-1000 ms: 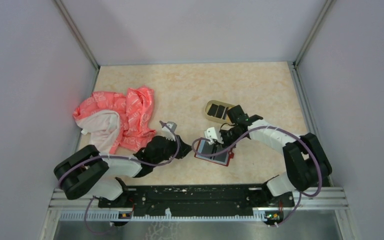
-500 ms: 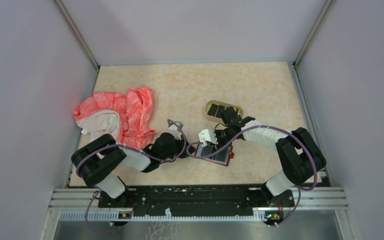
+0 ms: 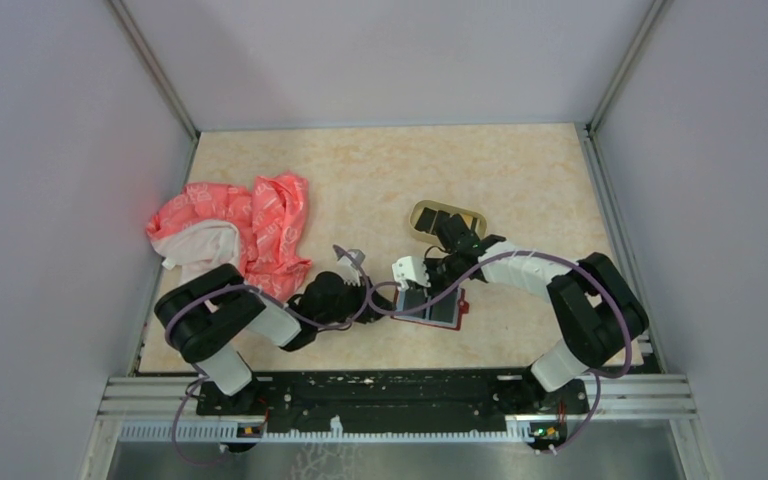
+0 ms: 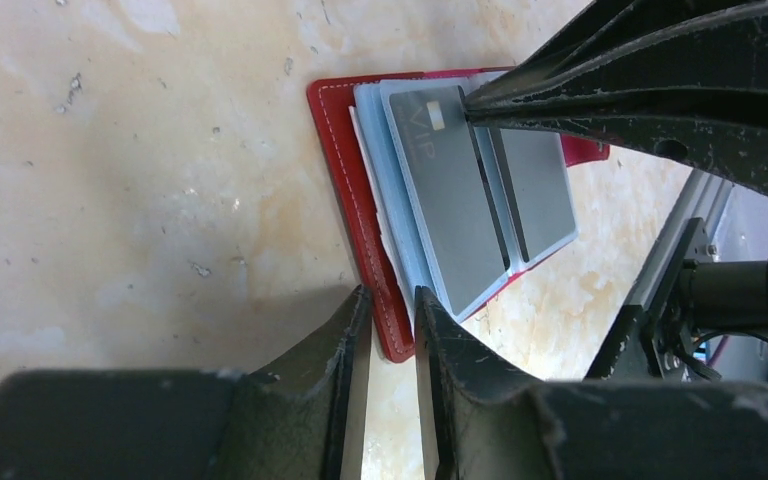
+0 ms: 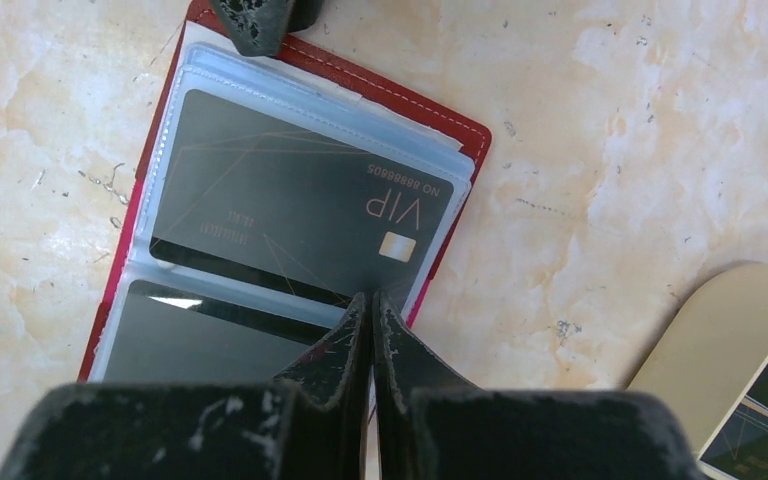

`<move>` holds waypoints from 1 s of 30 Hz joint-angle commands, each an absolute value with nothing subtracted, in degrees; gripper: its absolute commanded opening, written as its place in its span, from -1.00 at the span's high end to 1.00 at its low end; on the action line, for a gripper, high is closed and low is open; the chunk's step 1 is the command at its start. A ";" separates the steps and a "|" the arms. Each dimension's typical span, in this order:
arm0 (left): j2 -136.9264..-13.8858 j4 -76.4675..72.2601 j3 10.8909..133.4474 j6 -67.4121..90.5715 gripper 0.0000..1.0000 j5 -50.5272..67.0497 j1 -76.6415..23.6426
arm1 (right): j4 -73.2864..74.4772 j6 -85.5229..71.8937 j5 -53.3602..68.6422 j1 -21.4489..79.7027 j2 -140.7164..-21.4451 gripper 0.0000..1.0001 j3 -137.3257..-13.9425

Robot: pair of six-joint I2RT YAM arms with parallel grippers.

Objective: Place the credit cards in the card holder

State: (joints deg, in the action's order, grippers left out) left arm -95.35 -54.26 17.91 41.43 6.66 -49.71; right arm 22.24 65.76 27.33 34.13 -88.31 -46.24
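Two dark grey plastic credit cards [image 5: 260,190] sit in the clear sleeves [image 5: 210,85] of the small red leather-like folding card holder [image 5: 460,125]. It lies open and flat on the beige marbled tabletop [image 3: 360,170], between the two arms. Upper one, the VIP-printed card [image 5: 310,215], is under the plastic. The lower card [image 5: 200,335] is in the next pocket.

Right gripper [image 5: 371,300]: jaws pressed together, holding nothing, tip down at the VIP card's long edge by the chip.

Left gripper [image 4: 392,300]: jaws a narrow slit apart, straddling the corner of the red cover. Looks like pinning rather than a real pinch, but can't be sure.

Step in hand, my read: seating the VIP card, with the right tip nudging it home and the left steadying the holder.

More dark striped cards [image 5: 765,400] lie on the oval tan tray [image 5: 700,350], near the holder on its far side, so the task looks partway done.

Next move, likely: lift the right tip clear, go to the tray, spread the jaws and take one thin card by an edge. That's fiddly, since a flat card gives little to grab. Left should hold the holder against sliding.

Crumpled pink cloth [image 3: 240,235] is well off to the left, not involved.
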 commanded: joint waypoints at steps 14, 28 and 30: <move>-83.34 -55.97 9.97 42.90 0.44 3.42 -49.57 | 32.24 69.01 38.34 34.89 -83.65 0.91 -48.87; -82.78 -53.63 12.10 41.26 0.43 3.16 -49.57 | 25.90 62.74 32.95 35.52 -88.63 0.98 -48.19; -83.98 -54.58 12.36 41.38 0.43 3.77 -49.57 | 24.21 61.38 32.79 35.82 -88.82 0.99 -47.81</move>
